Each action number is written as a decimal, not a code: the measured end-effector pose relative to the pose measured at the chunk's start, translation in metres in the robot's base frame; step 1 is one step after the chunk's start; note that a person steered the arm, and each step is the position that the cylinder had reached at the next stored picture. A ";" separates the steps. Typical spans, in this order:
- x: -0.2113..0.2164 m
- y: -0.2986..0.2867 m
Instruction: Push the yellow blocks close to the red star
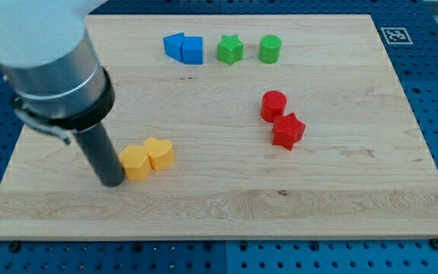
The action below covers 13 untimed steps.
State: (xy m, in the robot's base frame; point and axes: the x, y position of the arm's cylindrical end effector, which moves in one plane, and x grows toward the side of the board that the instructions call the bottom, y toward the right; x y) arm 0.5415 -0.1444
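Two yellow blocks lie side by side left of the board's middle: a yellow hexagon-like block (134,161) and a yellow heart (159,153), touching each other. The red star (287,130) lies right of centre, with a red cylinder (274,105) touching it just above. My tip (112,181) rests on the board right at the left side of the yellow hexagon-like block, touching or nearly touching it. The yellow blocks are well to the left of the red star.
Along the view's top lie a blue triangle-like block (174,46), a blue cube (192,50), a green star (230,49) and a green cylinder (270,49). The wooden board (219,213) sits on a blue perforated table. The arm's grey body fills the upper left.
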 end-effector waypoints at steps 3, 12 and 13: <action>-0.042 0.010; 0.006 0.173; -0.021 0.141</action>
State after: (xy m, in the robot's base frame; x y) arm 0.5209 -0.0033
